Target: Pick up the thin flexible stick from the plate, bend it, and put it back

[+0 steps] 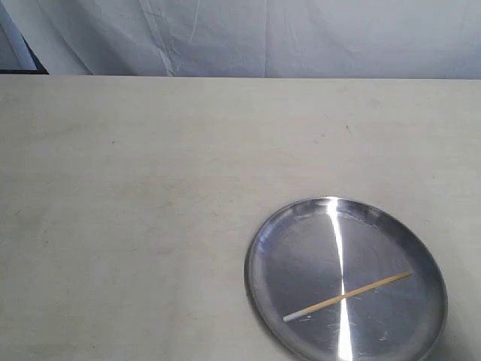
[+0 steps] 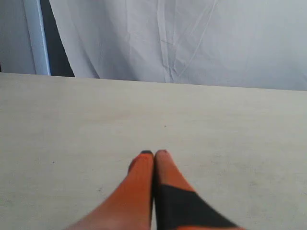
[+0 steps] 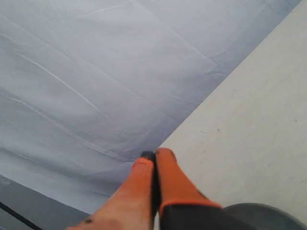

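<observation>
The round silver plate (image 1: 301,248) lies at the near right of the table, a bright streak of glare running down its middle. On it rests the thin flexible stick (image 1: 348,296), straight and yellow-tan, slanting across the plate with its whitish end toward the plate's left side. Neither arm shows in the exterior view. In the left wrist view my left gripper (image 2: 154,153) is shut and empty over bare tabletop. My right gripper (image 3: 155,153) is also shut and empty; a dark arc of the plate's rim (image 3: 268,211) shows beside its fingers in the right wrist view.
The pale tabletop (image 1: 150,188) stretches left and back from the plate. A white cloth backdrop (image 1: 263,37) hangs behind the table's far edge. The plate sits close to the table's near edge.
</observation>
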{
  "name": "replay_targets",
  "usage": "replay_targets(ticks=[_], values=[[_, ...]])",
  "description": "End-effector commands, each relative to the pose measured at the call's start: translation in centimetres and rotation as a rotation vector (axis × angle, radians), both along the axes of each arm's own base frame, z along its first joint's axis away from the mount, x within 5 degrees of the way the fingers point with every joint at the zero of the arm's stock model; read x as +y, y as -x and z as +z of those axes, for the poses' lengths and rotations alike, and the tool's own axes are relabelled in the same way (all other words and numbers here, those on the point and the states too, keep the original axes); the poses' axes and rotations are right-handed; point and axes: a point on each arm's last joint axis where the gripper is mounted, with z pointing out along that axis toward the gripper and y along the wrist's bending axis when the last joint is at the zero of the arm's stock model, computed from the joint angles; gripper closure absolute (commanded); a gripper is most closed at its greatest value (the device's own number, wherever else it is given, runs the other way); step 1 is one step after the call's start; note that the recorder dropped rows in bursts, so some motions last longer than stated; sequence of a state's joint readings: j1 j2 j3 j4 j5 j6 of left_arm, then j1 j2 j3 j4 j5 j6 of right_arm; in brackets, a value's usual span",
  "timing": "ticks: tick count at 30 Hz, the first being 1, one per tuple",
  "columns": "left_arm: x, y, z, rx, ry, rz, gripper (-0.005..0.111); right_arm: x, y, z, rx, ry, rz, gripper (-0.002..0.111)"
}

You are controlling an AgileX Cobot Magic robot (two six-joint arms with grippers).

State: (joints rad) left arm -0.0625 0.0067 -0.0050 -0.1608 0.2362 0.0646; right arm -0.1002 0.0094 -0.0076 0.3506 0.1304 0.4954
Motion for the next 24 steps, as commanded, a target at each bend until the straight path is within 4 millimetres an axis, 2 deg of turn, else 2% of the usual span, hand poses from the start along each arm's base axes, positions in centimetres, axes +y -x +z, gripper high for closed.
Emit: replay_targets(ticks=[1, 4, 11, 15, 17, 20, 23, 24], values=[[0.0, 0.0, 0.0, -0.011, 0.009, 0.002, 0.107, 0.0, 0.0, 0.1, -0.022, 0.009, -0.004, 0.106], [0.0, 0.0, 0.0, -0.011, 0.009, 0.002, 0.107, -0.3, 0.1, 0.9, -0.111, 0.015, -0.036, 0.106], [0.0, 0.0, 0.0, -0.011, 0.009, 0.002, 0.107, -1.3, 1.0, 3.9, -0.448, 0.025, -0.157, 0.106], [0.0, 0.0, 0.0, -0.011, 0.009, 0.002, 0.107, -1.8, 1.8, 5.2, -0.641, -0.118, -0.174, 0.106], [0.0, 0.0, 0.0, -0.011, 0.009, 0.002, 0.107, -1.7, 1.9, 5.5, -0.661, -0.142, -0.163, 0.108], [0.0, 0.0, 0.0, -0.011, 0.009, 0.002, 0.107, -1.0, 1.1, 5.5, -0.459, -0.120, -0.088, 0.109], [0.0, 0.0, 0.0, -0.011, 0.009, 0.002, 0.107, -0.3, 0.3, 6.3, -0.170, 0.015, -0.033, 0.109], [0.0, 0.0, 0.0, -0.011, 0.009, 0.002, 0.107, -0.4, -0.8, 7.4, 0.046, 0.151, -0.020, 0.109]])
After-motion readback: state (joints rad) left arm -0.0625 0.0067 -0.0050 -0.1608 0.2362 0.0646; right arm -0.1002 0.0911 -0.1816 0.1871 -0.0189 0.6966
